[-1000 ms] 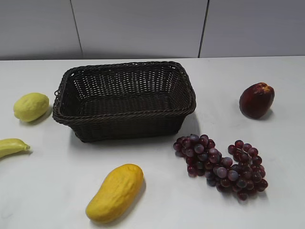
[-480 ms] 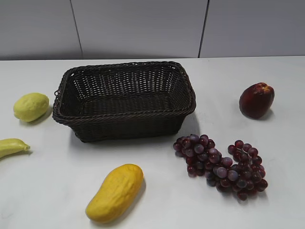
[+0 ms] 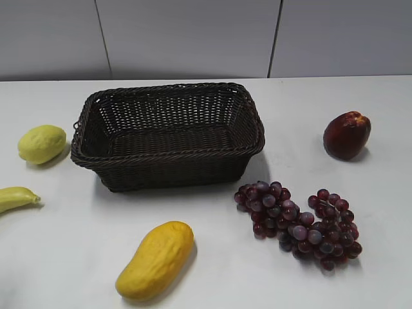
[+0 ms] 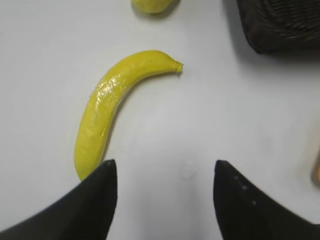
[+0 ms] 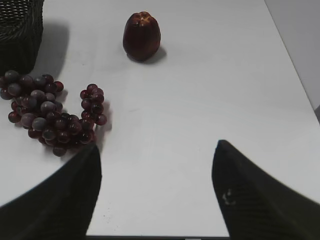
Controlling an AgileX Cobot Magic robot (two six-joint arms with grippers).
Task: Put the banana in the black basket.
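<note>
Left wrist view looked straight down on the banana [image 4: 112, 102], which lay alone on the white surface [image 4: 200, 130], its tapered tip pointing right toward a corner of the black basket [image 4: 280, 25]. The left hand [image 4: 165, 200] hovered with its two dark fingers [image 4: 95, 200] spread wide and nothing between them; the left finger overlapped the banana's near end in the picture, though whether it touched the fruit could not be told. A yellow-green lemon [image 4: 152, 4] showed at the far edge.

From the exterior view, the banana [image 3: 16, 197] sat at the left edge of the surface, well apart from the basket [image 3: 167, 132], which stood upright in the middle with nothing visible inside. The lemon [image 3: 42, 143] lay just left of the basket, an orange-yellow mango [image 3: 156, 259] near and in front of it, a bunch of dark grapes [image 3: 299, 222] to the near right, and a dark red apple [image 3: 346, 135] further right.

The right hand [image 5: 157, 195] was likewise spread wide and empty above bare surface, with the grapes [image 5: 50, 112] to its left and the apple [image 5: 142, 36] beyond.
</note>
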